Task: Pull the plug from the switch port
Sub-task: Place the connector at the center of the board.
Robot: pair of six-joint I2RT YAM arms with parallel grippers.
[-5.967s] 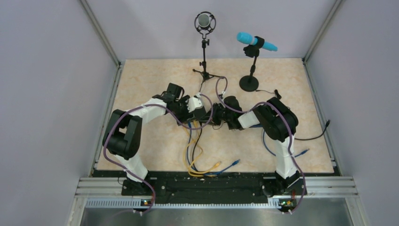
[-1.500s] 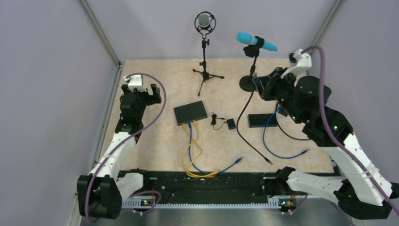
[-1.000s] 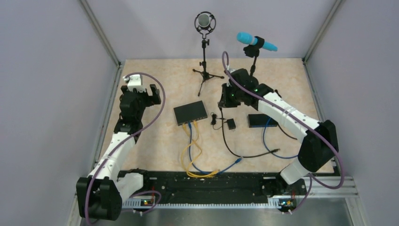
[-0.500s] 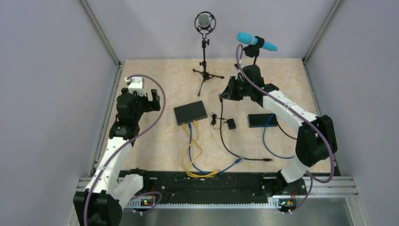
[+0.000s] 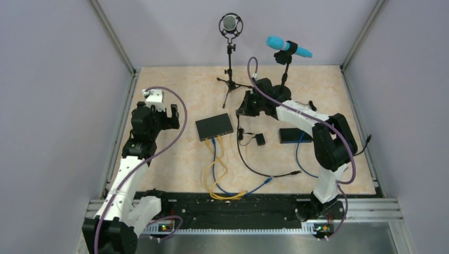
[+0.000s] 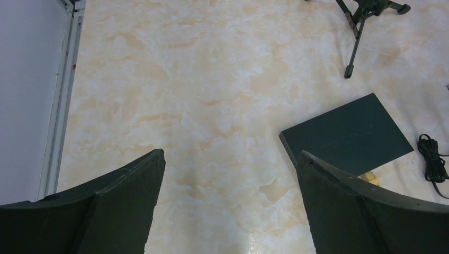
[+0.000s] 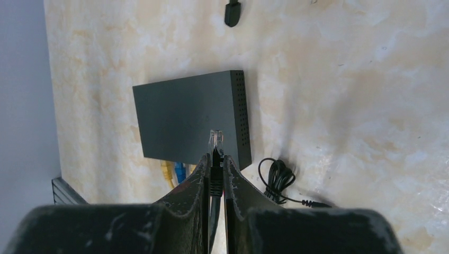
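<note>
The switch (image 5: 214,126) is a flat black box mid-table, with yellow and blue cables (image 5: 216,159) entering the switch port side (image 7: 172,161) on its near edge. My right gripper (image 7: 215,157) is shut on a black cable's plug (image 7: 216,138), whose clear tip sticks out past the fingertips, above the switch (image 7: 185,114). From above, the right gripper (image 5: 241,109) hovers just right of the switch, and the black cable (image 5: 249,161) trails down onto the table. My left gripper (image 6: 230,159) is open and holds nothing. It sits to the left of the switch (image 6: 344,135).
A small black power adapter (image 5: 259,139) with a coiled lead (image 7: 278,177) lies right of the switch. A second black box (image 5: 292,135) with a blue cable sits further right. A tripod mic stand (image 5: 230,79) and a blue microphone (image 5: 288,47) stand at the back.
My right arm has swung left with the black cable in its grip, ending beside the switch's right end. The cable's loose end shifted on the table. The left arm rose and moved left.
</note>
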